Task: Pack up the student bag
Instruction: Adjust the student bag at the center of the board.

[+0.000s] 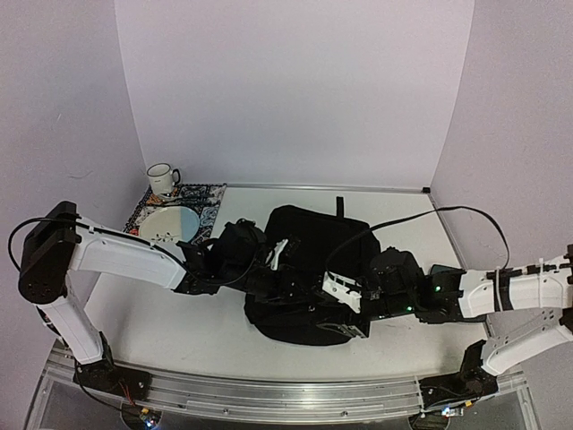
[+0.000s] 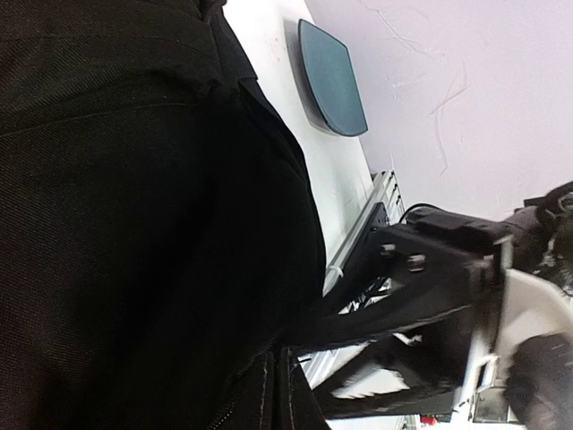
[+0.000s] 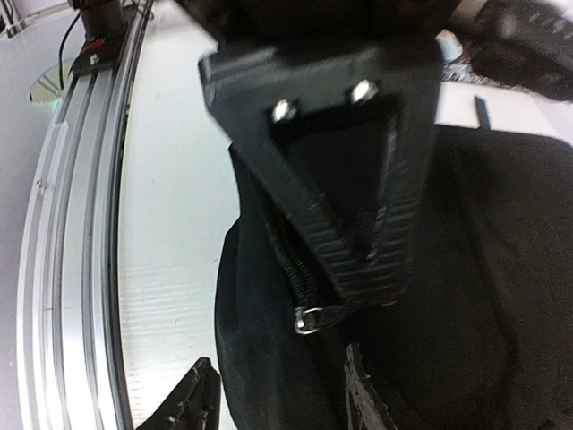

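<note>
Bag (image 1: 309, 237): black, soft, lay flat at the centre of the white desk (image 1: 179, 322), with both arms reaching in over it from the frame's sides. Left pincer (image 3: 372, 287): closed to a wedge at upper centre of the right wrist view, its tip clamped on the tab of the zip pull (image 3: 309, 318) at the bag's near edge. Right pincer (image 3: 277, 399): about half open, its fingertips (image 3: 197, 399) low in its own view, one over bare desk beside the bag's edge and the other over the fabric, holding nothing that could be seen. Pad (image 2: 331, 76): dark teal, rounded, flat on the desk at upper centre of the left wrist view, apart from the bag. Mug (image 1: 162, 177): white, upper left. Plate (image 1: 166, 224): just below the mug, on a patterned mat (image 1: 208, 202).
</note>
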